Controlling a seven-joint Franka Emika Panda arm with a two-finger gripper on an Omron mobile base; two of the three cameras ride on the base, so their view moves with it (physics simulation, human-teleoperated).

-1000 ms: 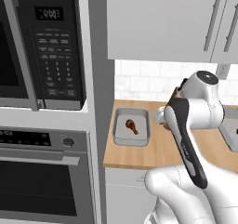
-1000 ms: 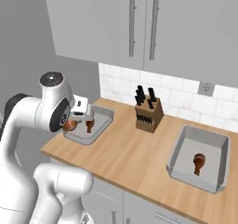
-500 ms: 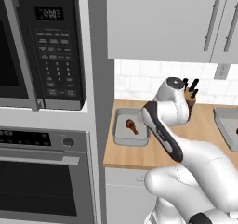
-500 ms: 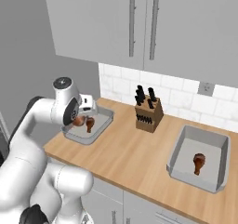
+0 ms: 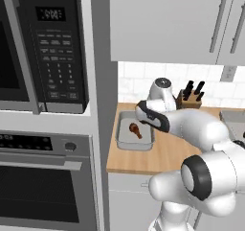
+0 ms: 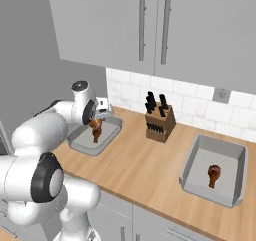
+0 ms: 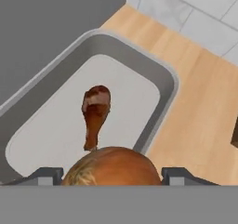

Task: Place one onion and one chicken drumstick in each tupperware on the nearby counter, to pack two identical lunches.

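Note:
My gripper (image 7: 113, 174) is shut on an orange-brown onion (image 7: 114, 165), which bulges up between the two fingertips. It hangs over the left grey tupperware (image 7: 162, 93), above the near end of the tray. A dark reddish chicken drumstick (image 7: 95, 114) lies in that tray. From the right base view the gripper (image 6: 98, 119) with the onion (image 6: 94, 121) hovers just over the drumstick (image 6: 96, 133) and the tupperware (image 6: 85, 147). A second tupperware (image 6: 235, 185) at the right holds another drumstick (image 6: 214, 174). The left tray (image 5: 135, 143) and its drumstick (image 5: 135, 129) also show from the left.
A knife block (image 6: 160, 122) stands on the wooden counter (image 6: 145, 170) between the two trays, against the tiled wall. A tall grey panel, microwave (image 5: 43, 48) and oven (image 5: 48, 177) border the counter's left end. Wall cabinets hang overhead.
The arm has swung its elbow round and lowered the hand leftward, bringing the onion over the left tupperware. The drumsticks and trays have not moved.

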